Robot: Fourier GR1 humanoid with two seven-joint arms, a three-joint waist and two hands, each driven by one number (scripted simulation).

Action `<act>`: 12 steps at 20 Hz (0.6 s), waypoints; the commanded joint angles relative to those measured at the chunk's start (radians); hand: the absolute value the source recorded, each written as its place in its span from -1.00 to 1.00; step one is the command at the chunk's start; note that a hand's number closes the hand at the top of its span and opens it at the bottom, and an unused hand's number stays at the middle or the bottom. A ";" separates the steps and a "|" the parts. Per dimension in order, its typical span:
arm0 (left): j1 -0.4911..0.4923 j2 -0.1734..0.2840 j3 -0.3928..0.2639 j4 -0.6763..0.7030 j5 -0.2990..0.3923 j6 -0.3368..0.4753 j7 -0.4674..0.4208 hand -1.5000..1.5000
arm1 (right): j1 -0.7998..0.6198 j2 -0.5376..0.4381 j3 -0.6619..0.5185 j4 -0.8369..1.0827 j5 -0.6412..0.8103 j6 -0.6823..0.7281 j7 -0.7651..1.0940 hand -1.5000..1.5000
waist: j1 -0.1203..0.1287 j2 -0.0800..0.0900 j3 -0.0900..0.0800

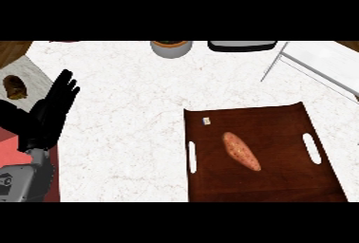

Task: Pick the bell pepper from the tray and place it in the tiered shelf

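Lying at the centre of the dark brown tray (280, 185), toward four o'clock of the view, is an elongated orange-red vegetable (241, 151), set on a diagonal. It reads more like a sweet potato than a bell pepper; the task name and the view disagree on this. A small white tag (206, 121) sits near the tray's eleven o'clock corner. The left hand (54, 107) rests at nine o'clock, fingers straight and relaxed, holding nothing, well apart from the tray. The right hand does not show. The white tiered shelf (319, 64) stands at one to two o'clock, only its frame and one level visible. A grey bowl (171, 48) and a dark-rimmed dish (241, 45) sit at twelve o'clock; a brown item (14, 87) lies at ten o'clock.

Risks, as judged: the rounded, tapered vegetable could roll or pivot under a one-sided grasp. The shelf's thin uprights could catch a loaded hand on approach.
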 commanded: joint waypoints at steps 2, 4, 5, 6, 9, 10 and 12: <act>0.007 0.010 0.014 0.003 -0.001 -0.008 -0.019 0.00 | 0.113 -0.064 -0.201 -0.242 -0.202 -0.057 -0.037 1.00 | -0.003 0.004 0.000; 0.019 0.007 0.005 -0.024 0.017 -0.023 0.010 0.00 | 0.112 -0.064 -0.274 -0.269 -0.270 -0.039 -0.008 1.00 | 0.008 0.004 -0.001; -0.021 0.007 0.021 0.017 0.007 -0.004 -0.001 0.00 | 0.108 -0.079 -0.320 -0.265 -0.296 -0.032 -0.021 1.00 | -0.004 0.008 -0.001; -0.005 0.005 0.006 0.018 -0.018 -0.001 -0.024 0.00 | 0.139 -0.077 -0.356 -0.247 -0.306 -0.050 -0.039 1.00 | -0.001 0.006 -0.001; 0.001 0.012 0.016 0.015 0.012 -0.030 -0.012 0.00 | 0.087 -0.080 -0.501 -0.223 -0.407 -0.021 -0.005 1.00 | 0.010 0.008 -0.002; -0.041 0.019 0.022 0.012 0.009 -0.019 0.007 0.00 | 0.054 -0.085 -0.570 -0.192 -0.433 -0.021 -0.007 1.00 | 0.010 0.009 -0.002; -0.029 0.006 0.023 0.024 0.003 -0.007 -0.003 0.00 | 0.029 -0.097 -0.661 -0.208 -0.501 0.006 0.039 1.00 | 0.009 0.007 -0.003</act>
